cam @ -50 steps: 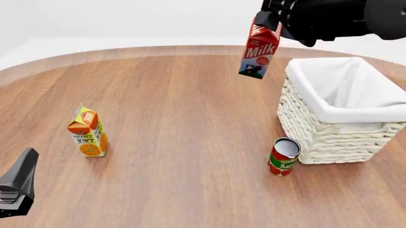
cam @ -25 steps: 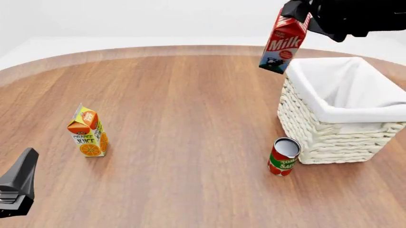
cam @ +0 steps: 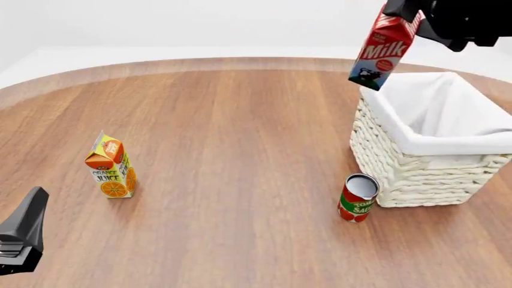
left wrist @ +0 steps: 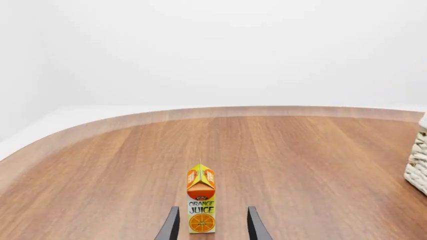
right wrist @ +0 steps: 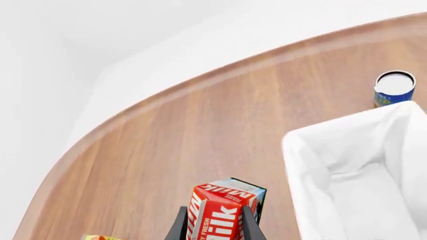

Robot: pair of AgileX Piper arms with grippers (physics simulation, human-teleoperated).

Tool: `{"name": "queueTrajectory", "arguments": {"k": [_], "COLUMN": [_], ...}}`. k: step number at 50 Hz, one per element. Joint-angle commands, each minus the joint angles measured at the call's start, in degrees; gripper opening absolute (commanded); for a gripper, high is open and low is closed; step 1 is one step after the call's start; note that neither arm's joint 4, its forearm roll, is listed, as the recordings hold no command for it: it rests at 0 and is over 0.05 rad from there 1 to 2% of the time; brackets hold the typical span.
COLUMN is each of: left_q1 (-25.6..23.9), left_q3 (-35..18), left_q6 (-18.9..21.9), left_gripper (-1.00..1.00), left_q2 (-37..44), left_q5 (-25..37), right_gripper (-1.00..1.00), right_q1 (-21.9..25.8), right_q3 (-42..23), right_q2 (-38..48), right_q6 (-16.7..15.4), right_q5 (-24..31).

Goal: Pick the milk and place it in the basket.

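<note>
Milk (cam: 384, 51) hangs in the air, clenched by its red gable top in the right claw (cam: 412, 18), its base by the far-left corner of the basket (cam: 416, 147), outside the rim or just at it. To do this step well, I would carry the carton further over the white lining until its whole base clears the woven wall, then lower it before letting go. Its long axis runs near vertical but tilted, top toward the claw, green base swung down and to the left. The left claw (left wrist: 210, 227) rests released and empty, low by the tabletop (cam: 240, 150), facing the juice carton (cam: 110, 167).
</note>
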Motion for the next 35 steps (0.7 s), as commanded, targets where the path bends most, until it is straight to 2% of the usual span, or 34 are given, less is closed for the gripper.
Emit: {"name": "queueTrajectory", "arguments": {"k": [1, 35], "left_q1": [0.0, 0.0], "left_q3": [0.0, 0.0], "left_q6": [0.0, 0.0], "left_gripper": [1.00, 1.00], "left_q2": [0.0, 0.0], "left_q5": [0.0, 0.0], "right_gripper": [-1.00, -1.00], "right_q1": [-2.0, -9.6], "right_q3": [-0.2, -2.4], "right_q2": [-1.5, -1.4], "right_q6": [1.2, 0.7], "right_q5": [-0.3, 3.0]}}
